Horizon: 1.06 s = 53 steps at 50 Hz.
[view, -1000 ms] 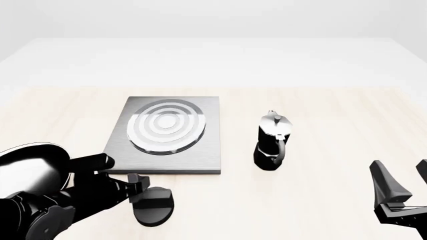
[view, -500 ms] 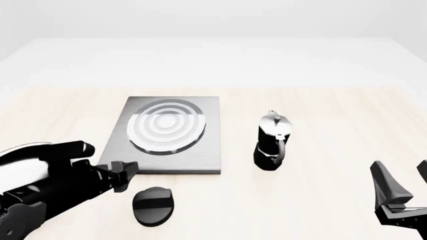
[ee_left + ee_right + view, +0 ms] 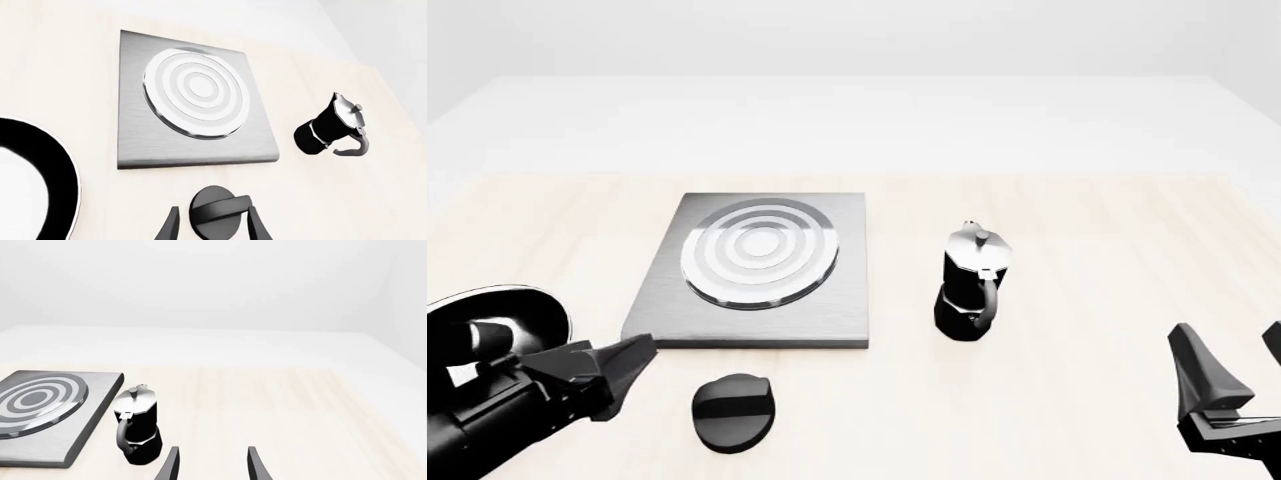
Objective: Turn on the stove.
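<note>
The stove's brushed-grey plate (image 3: 754, 270) with silver burner rings lies left of centre on the table, and it fills the middle of the left wrist view (image 3: 193, 95). Its black round knob (image 3: 734, 411) lies apart in front of the plate, ridge up. My left gripper (image 3: 627, 366) hovers open to the left of the knob without touching it. In the left wrist view the knob (image 3: 215, 218) shows between the spread fingers of the left gripper (image 3: 212, 210). My right gripper (image 3: 1237, 362) stands open and empty at the near right, and the right wrist view shows it the same way (image 3: 212, 465).
A black-and-silver moka pot (image 3: 972, 286) stands right of the plate, seen too in both wrist views (image 3: 330, 127) (image 3: 137, 427). A glossy black frying pan (image 3: 487, 312) sits at the near left, partly behind my left arm, its rim (image 3: 57, 165) showing.
My left gripper has pulled back leftward and toward the near edge, away from the knob it was at one second ago. The right arm, knob and pot have not moved.
</note>
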### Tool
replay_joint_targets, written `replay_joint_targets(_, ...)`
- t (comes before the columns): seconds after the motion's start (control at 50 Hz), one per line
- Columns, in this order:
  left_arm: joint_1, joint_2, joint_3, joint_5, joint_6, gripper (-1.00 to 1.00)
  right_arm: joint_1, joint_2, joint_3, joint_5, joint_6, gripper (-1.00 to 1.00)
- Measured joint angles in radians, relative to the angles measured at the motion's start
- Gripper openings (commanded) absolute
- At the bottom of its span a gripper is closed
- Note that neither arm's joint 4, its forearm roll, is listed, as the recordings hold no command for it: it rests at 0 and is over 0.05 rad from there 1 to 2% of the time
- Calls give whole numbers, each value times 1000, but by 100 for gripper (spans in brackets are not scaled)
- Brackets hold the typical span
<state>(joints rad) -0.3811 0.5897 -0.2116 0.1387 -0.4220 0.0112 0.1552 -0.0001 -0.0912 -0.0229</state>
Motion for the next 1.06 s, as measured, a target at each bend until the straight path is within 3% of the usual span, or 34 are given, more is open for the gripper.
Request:
replay_joint_targets(0.44,22,-479,-4,235,-44,100,2,-7,0,5,4,100)
replay_joint_targets(0.82,-41,-573,-81,251,113,100,2,-9,0,6,10,100)
replay_joint_targets(1.06,-23,-585,-84,275,171,100,1,-29,0,21,8,100)
